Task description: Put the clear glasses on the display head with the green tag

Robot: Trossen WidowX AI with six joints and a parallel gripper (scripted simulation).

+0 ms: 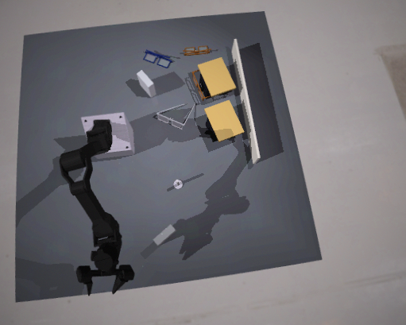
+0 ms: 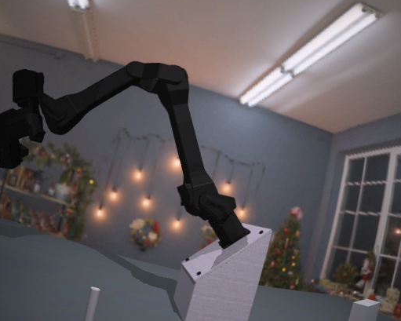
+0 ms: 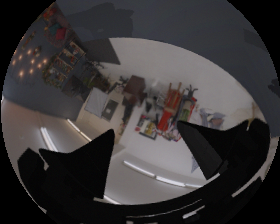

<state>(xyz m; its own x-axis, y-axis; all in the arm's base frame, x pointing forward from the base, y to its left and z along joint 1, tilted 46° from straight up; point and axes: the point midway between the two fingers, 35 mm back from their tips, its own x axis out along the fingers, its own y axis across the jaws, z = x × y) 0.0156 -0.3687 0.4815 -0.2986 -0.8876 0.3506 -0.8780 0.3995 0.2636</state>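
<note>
The clear glasses (image 1: 171,121) lie on the dark table in the top view, temples spread towards the heads. Two dark display heads stand under yellow square tops, seen from above. The lower head (image 1: 213,131) shows no glasses. The upper head (image 1: 203,89) has orange-framed glasses (image 1: 196,81) at its face. No green tag shows, so I cannot tell which head bears it. My gripper (image 1: 102,293) (image 3: 146,128) is open and empty, raised over the table's near edge, far from the glasses and heads.
Blue glasses (image 1: 158,59) and another orange pair (image 1: 197,51) lie at the back. A cream panel (image 1: 245,100) stands behind the heads. A white block (image 1: 145,83) (image 2: 364,311), a slim white post (image 1: 178,183) (image 2: 92,304) and a pale block (image 1: 164,235) stand around the table.
</note>
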